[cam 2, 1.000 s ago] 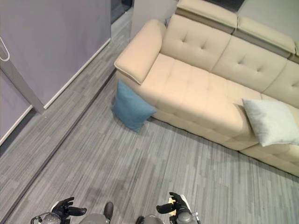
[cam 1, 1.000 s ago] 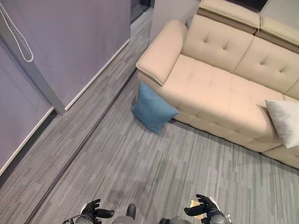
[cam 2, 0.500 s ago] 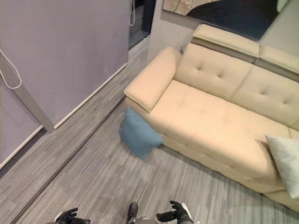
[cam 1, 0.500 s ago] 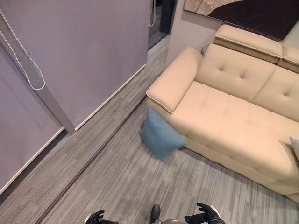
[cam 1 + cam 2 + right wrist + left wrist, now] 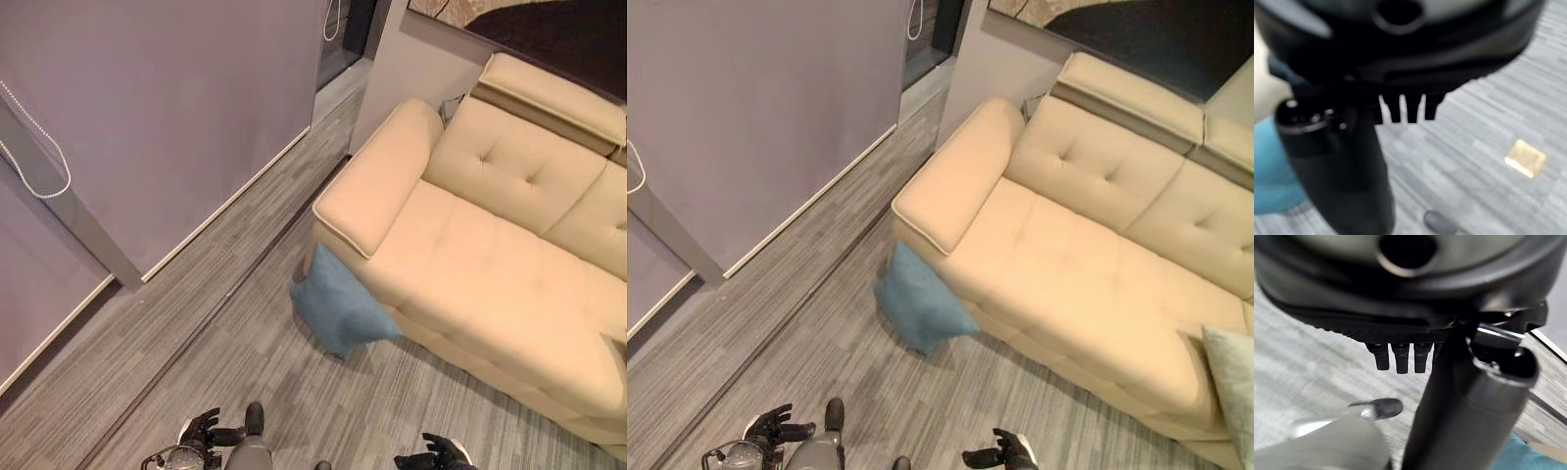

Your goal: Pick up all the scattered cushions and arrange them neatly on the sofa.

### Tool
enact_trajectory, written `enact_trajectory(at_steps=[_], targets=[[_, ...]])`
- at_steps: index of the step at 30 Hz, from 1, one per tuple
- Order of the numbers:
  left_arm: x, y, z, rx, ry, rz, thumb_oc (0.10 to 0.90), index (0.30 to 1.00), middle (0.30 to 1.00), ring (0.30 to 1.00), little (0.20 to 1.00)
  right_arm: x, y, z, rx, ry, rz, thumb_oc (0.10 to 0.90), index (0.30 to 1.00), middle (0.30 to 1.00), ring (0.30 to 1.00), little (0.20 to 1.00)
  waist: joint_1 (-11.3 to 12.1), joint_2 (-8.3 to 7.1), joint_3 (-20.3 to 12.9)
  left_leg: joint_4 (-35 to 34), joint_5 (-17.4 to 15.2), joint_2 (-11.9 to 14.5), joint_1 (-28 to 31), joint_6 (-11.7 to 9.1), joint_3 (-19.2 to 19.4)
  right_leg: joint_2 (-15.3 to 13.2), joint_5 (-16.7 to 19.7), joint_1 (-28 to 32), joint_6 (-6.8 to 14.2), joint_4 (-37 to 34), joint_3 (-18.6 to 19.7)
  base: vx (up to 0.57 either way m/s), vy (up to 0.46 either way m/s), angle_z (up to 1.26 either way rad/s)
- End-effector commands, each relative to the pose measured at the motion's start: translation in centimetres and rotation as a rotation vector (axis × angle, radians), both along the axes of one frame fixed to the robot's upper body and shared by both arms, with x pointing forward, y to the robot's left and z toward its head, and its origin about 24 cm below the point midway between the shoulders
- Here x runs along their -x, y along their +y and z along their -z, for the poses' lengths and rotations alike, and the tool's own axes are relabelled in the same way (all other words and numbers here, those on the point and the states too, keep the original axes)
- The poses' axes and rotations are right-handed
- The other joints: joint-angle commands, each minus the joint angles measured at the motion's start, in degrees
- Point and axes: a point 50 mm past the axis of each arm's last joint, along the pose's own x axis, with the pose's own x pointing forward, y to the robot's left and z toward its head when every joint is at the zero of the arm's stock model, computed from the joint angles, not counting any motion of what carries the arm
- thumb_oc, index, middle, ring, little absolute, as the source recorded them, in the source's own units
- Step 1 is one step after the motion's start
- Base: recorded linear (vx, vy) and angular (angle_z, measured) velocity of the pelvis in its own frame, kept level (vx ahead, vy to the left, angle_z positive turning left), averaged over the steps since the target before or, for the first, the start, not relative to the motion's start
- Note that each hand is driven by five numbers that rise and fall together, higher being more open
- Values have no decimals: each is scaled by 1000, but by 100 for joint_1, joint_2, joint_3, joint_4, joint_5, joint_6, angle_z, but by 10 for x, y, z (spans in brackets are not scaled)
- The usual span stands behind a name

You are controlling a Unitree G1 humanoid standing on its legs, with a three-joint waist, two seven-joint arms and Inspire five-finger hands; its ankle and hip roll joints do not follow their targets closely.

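A blue cushion stands on the grey floor, leaning against the front of the beige sofa below its left armrest. It also shows as a teal patch in the right wrist view and in the left wrist view. A pale grey cushion lies on the sofa seat at the far right edge. My left hand and right hand hang low at the near edge, well short of the blue cushion. Both have relaxed fingers and hold nothing.
A lilac wall panel with a white cord loop runs along the left. A doorway opens at the back beside the sofa's armrest. A small tan square lies on the floor by my right hand.
The camera has moved: the whole scene shifted, with the sofa and pale cushion sliding right and more wall showing. The blue cushion stays against the sofa. Both hands stay low and empty.
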Motion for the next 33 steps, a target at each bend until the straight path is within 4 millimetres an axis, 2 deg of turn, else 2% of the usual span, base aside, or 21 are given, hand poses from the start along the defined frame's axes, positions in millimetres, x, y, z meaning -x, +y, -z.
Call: enact_trajectory(at_steps=[1,3,4,6,8,9,10,12,14,16,18,19,21,22,24,26,27,29,30,31,33], targets=[[13,15,0,-46,34,19,800,900,900,900,900,-26,-7,-12,32,-101,-42,800,900,900,900,900,211,18,-85,563,-968,8,201,-143,-155,-166,370,-606,404,866,265,113,227,-29],[11,18,-2,-55,26,21,800,900,900,900,900,-32,-4,-14,27,-121,-57,800,900,900,900,900,157,72,-5,566,-1046,-27,352,-18,-103,-305,690,-847,525,1499,274,112,229,-38],[11,19,-3,-57,20,16,800,900,900,900,900,-35,-2,-15,24,-132,-69,800,900,900,900,900,124,183,36,498,-1105,-1,516,36,-81,-399,787,-1079,549,1915,142,93,180,-21],[11,20,-3,-55,21,12,800,900,900,900,900,-36,-3,-15,27,-133,-73,800,900,900,900,900,82,222,39,400,-1120,-25,654,53,-95,-396,785,-1176,503,1949,79,128,126,-1],[14,18,-2,-51,32,17,800,900,900,900,900,-34,-5,-15,37,-125,-78,800,900,900,900,900,-11,270,21,171,-1155,-104,931,66,-164,-252,700,-1315,425,1468,-45,239,94,-2],[14,18,-2,-51,32,17,800,900,900,900,900,-34,-5,-15,37,-125,-78,800,900,900,900,900,-11,271,24,170,-1154,-103,934,66,-164,-251,700,-1312,425,1467,-45,272,61,-10],[17,17,0,-47,44,19,800,900,900,900,900,-34,-7,-16,42,-124,-78,800,900,900,900,900,-57,270,17,77,-1196,-162,1056,52,-183,-181,695,-1431,386,1007,-199,200,27,-12],[21,16,2,-43,57,17,800,900,900,900,900,-34,-9,-16,46,-123,-79,800,900,900,900,900,-80,270,68,98,-1302,-232,1196,19,-201,-234,850,-1529,408,571,-537,233,9,-13],[21,15,2,-41,59,20,800,900,900,900,900,-33,-10,-16,48,-122,-74,800,900,900,900,900,-108,276,65,137,-1338,-228,1221,0,-219,-228,845,-1494,425,520,-541,132,-25,-9],[20,13,2,-42,62,39,800,900,900,900,900,-29,-12,-15,47,-116,-66,800,900,900,900,900,-179,247,-2,160,-1434,-244,1306,-42,-255,-71,799,-1421,354,418,-251,194,-50,11],[20,9,3,-35,65,55,800,900,900,900,900,-22,-13,-13,43,-102,-47,800,900,900,900,900,-237,200,-97,326,-1544,-229,1333,-172,-207,-12,740,-1236,277,200,-251,231,-102,30],[18,7,3,-31,60,70,800,900,900,900,900,-18,-14,-12,37,-96,-35,800,900,900,900,900,-288,186,-127,608,-1526,-166,1296,-315,-153,79,689,-1074,197,59,-208,187,-132,49],[7,1,2,-23,32,96,800,900,900,900,900,-19,-16,-13,43,-104,-25,800,900,900,900,900,-308,91,-25,1756,-1261,4,743,-533,-36,80,712,-905,89,-121,-157,50,-124,40],[1,-2,0,-20,16,110,800,900,900,900,900,-22,-18,-14,49,-111,-27,800,900,900,900,900,-279,60,65,2177,-1132,58,507,-557,-19,97,694,-839,14,-147,-121,-20,-96,16],[-4,-5,-1,-13,3,119,800,900,900,900,900,-24,-19,-15,50,-114,-25,800,900,900,900,900,-257,55,107,2514,-1157,160,287,-512,-8,178,598,-782,-103,-153,-54,34,-48,-9],[-5,-6,-1,-10,-3,119,800,900,900,900,900,-24,-20,-15,52,-114,-24,800,900,900,900,900,-239,61,103,2502,-1198,179,207,-469,-70,198,545,-756,-116,-153,20,102,21,-48],[-7,-9,0,-2,-6,118,800,900,900,900,900,-24,-22,-16,61,-115,-28,800,900,900,900,900,-192,33,92,2072,-1359,196,17,-399,-300,196,444,-697,-80,-184,189,116,49,-51],[-6,-10,0,0,-5,118,800,900,900,900,900,-23,-23,-16,64,-111,-27,800,900,900,900,900,-168,27,93,1892,-1386,176,-20,-397,-388,197,420,-652,-61,-204,254,127,69,-48],[-6,-11,0,-3,-4,122,800,900,900,900,900,-23,-23,-16,67,-109,-32,800,900,900,900,900,-122,45,101,1619,-1286,126,-81,-430,-575,231,397,-596,-45,-230,348,181,157,-36],[-5,-12,1,-2,2,125,800,900,900,900,900,-23,-24,-16,76,-102,-48,800,900,900,900,900,-43,126,86,1135,-999,56,-184,-506,-1051,315,327,-548,-54,-220,521,142,132,-20],[-5,-12,1,-2,2,125,800,900,900,900,900,-23,-24,-16,77,-102,-48,800,900,900,900,900,-38,123,103,1111,-992,54,-151,-507,-1048,311,321,-528,-55,-219,524,85,94,-52]])
